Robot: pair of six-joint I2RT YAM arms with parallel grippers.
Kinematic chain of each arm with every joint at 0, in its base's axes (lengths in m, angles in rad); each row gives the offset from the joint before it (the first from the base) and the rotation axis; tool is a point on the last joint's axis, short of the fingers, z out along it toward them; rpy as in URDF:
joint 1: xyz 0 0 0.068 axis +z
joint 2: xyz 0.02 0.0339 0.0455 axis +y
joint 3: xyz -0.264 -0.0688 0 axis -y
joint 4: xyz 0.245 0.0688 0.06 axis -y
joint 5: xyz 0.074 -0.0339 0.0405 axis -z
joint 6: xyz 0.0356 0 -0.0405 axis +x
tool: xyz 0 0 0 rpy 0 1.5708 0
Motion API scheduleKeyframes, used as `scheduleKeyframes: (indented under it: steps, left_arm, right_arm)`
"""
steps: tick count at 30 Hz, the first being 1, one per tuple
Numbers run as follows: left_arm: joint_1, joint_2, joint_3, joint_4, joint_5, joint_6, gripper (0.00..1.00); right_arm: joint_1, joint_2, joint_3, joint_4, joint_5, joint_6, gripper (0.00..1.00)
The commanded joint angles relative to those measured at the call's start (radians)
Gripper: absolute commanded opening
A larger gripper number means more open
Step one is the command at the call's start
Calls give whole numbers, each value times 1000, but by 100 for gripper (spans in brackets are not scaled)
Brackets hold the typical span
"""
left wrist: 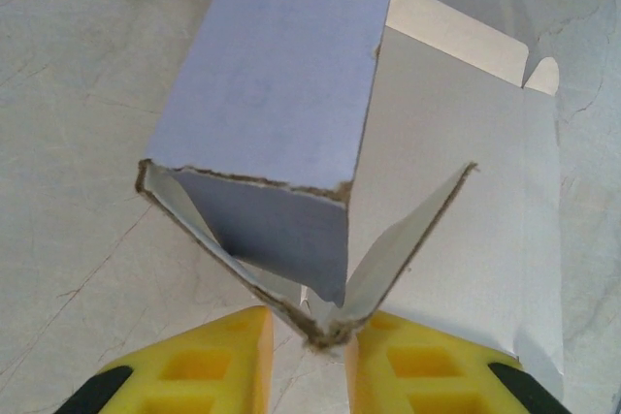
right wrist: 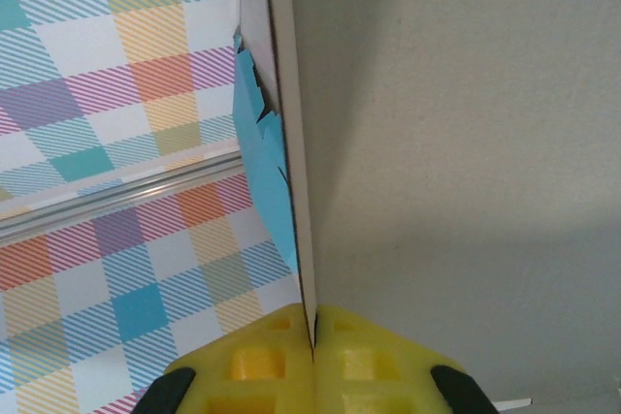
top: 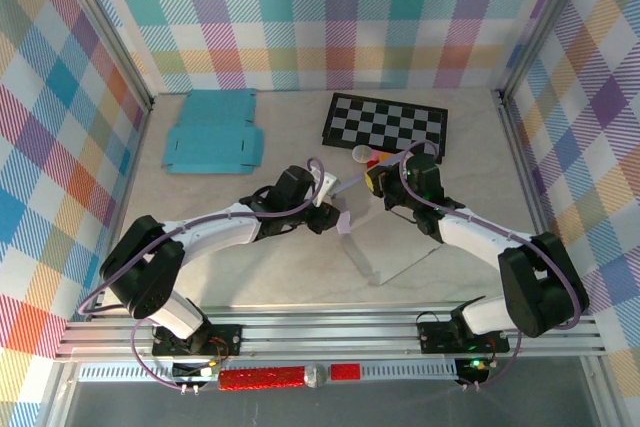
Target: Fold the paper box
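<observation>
**A:** The left end effector [left wrist: 309,361] is part open at the lower crease of the paper box [left wrist: 281,75], where a loose side flap meets the half-formed sleeve.

**B:** And the right end effector [right wrist: 313,351]?

**A:** Pinched tight on a thin, upright panel edge. It looks like the same box's far wall, though that close view is too cramped to be sure.

**B:** Where does the box sit?

**A:** Mid-bench [top: 250,282], between the two arms. The blue carton blank [top: 212,134] lies well apart at the back left.

**B:** Which step is this?

**A:** Squaring the body, I'd judge. The sleeve gapes open and the end flaps are not yet tucked. The next move calls for one end effector to steady the sleeve while the other lets go and presses a flap inward along its score.
</observation>
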Motion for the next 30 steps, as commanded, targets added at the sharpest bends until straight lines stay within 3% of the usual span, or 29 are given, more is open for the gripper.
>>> scheduleKeyframes:
  steps: [1,17,30]
  left_arm:
    - [-17,15,27,12,-17,-2,25]
    - [-52,18,33,-24,-117,-46,37]
    - [-36,-36,45,-173,6,73,41]
  right_arm:
    - [-1,8,33,3,-27,-1,0]
    - [-21,-7,-26,78,-82,-70,0]
    - [-42,-19,-53,69,-116,-102,0]
